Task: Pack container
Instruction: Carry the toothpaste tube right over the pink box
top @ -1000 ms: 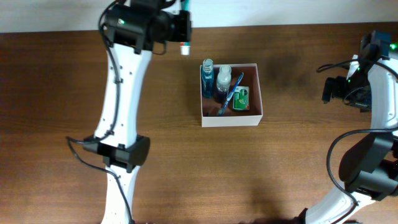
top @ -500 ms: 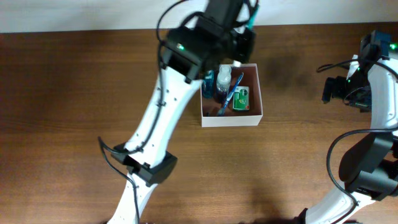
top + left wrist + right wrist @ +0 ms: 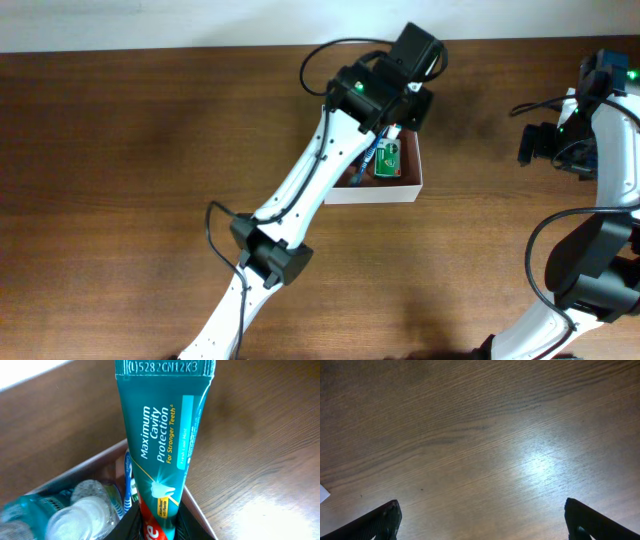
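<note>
My left arm (image 3: pixel 320 170) has swung in from the far left of the table (image 3: pixel 120 150) and now half hides the container (image 3: pixel 375 193), which sits mid-table. My left pincer (image 3: pixel 157 522) clamps the toothpaste tube (image 3: pixel 160 435). I'd lower it beside the wall, clear of the bottles (image 3: pixel 85 510). Its cap is cut off. My right pincer (image 3: pixel 481 510) gapes wide.

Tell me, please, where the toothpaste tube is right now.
In the left wrist view, the toothpaste tube is clamped in the left gripper, over the container edge, beside the bottles.
</note>
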{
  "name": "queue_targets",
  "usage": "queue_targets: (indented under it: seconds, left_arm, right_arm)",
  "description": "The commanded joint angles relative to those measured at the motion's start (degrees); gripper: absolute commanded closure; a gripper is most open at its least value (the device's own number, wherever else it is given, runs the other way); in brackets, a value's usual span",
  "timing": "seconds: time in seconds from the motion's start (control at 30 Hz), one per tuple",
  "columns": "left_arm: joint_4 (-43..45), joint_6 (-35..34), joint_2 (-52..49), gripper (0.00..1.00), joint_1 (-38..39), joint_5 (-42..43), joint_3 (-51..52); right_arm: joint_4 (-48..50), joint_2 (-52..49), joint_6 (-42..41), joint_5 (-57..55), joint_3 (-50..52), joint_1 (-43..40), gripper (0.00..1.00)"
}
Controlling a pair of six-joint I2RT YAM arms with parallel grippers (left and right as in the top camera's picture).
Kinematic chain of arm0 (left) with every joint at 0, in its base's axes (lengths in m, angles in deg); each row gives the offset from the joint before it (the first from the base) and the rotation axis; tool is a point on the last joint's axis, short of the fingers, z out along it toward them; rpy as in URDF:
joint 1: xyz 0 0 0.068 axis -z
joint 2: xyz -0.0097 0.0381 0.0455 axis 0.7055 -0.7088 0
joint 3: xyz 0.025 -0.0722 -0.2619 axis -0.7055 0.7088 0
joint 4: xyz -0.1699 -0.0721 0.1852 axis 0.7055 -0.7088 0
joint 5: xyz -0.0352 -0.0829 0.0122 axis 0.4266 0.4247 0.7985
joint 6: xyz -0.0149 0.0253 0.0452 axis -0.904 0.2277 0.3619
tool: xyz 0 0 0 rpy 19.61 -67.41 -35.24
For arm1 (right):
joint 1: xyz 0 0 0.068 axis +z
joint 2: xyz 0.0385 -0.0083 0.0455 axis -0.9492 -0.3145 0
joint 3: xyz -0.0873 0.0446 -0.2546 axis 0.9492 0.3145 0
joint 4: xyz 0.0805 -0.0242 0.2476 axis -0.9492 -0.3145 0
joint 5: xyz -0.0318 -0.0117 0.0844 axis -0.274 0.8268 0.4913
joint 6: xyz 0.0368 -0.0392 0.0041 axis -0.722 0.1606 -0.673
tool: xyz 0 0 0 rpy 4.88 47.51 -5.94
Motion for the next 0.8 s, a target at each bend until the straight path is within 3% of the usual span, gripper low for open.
queue_targets:
  seconds: [0.0,0.77]
  left_arm:
    - [0.1,0.4,-2.2,0.79,0.0,-1.0,-0.5]
    - [-2.1,0.4,-7.6,0.74,0.0,-1.1,-0.5]
  right_arm:
    - [0.0,1.8,0.4,-0.9,-0.6,0.0,0.01]
    - [0.0,1.8,0.4,-0.9,-0.6,0.0,0.01]
